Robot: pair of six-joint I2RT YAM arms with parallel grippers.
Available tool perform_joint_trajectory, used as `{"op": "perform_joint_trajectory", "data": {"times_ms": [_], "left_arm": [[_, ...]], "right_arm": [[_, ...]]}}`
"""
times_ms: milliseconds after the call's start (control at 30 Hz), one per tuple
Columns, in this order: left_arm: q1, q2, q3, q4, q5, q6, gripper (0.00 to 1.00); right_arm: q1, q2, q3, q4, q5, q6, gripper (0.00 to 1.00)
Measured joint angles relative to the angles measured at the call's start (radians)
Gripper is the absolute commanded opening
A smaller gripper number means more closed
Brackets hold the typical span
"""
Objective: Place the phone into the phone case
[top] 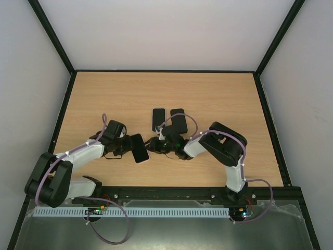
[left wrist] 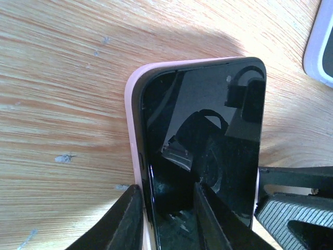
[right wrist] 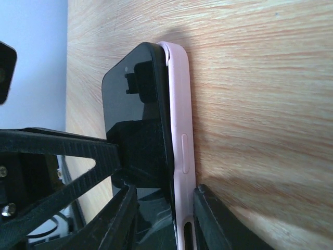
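A black phone sits in a pale pink phone case, lying on the table between both arms. In the left wrist view the phone faces me with the case's rim along its left side. My left gripper is closing on them, one finger on the case's outside and one on the screen. My right gripper is part open around the opposite edge, with one finger on the screen of the phone and one beside the case. At the top corner the phone's edge stands proud of the case lip.
Two flat phone-sized items lie side by side just beyond the grippers. One has a white rim and the other is dark. The white-rimmed one shows in the left wrist view's corner. A black frame borders the wooden table.
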Motion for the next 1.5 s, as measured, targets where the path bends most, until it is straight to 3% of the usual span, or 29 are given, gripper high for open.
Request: {"op": "perform_joint_trajectory", "data": {"times_ms": [233, 367, 433, 1033, 1200, 1367, 1500], "left_arm": [[0.003, -0.027, -0.043, 0.058, 0.014, -0.013, 0.22], [0.003, -0.027, -0.05, 0.074, 0.021, -0.016, 0.34], [0.005, -0.027, -0.052, 0.081, 0.028, -0.016, 0.35], [0.013, -0.061, -0.103, 0.144, 0.064, -0.031, 0.35], [0.013, -0.063, -0.111, 0.164, 0.078, -0.04, 0.35], [0.012, -0.063, -0.119, 0.193, 0.114, -0.057, 0.35], [0.011, -0.063, -0.119, 0.198, 0.135, -0.066, 0.4]], "right_arm": [[-0.021, 0.019, -0.029, 0.112, -0.061, 0.138, 0.34], [-0.025, 0.019, -0.042, 0.145, -0.074, 0.206, 0.38], [-0.027, 0.019, -0.047, 0.173, -0.089, 0.232, 0.38], [-0.043, 0.071, -0.081, 0.351, -0.164, 0.336, 0.41], [-0.034, 0.075, -0.066, 0.331, -0.182, 0.303, 0.36], [-0.032, 0.097, -0.052, 0.321, -0.2, 0.283, 0.19], [-0.027, 0.099, -0.051, 0.306, -0.198, 0.25, 0.13]]}}
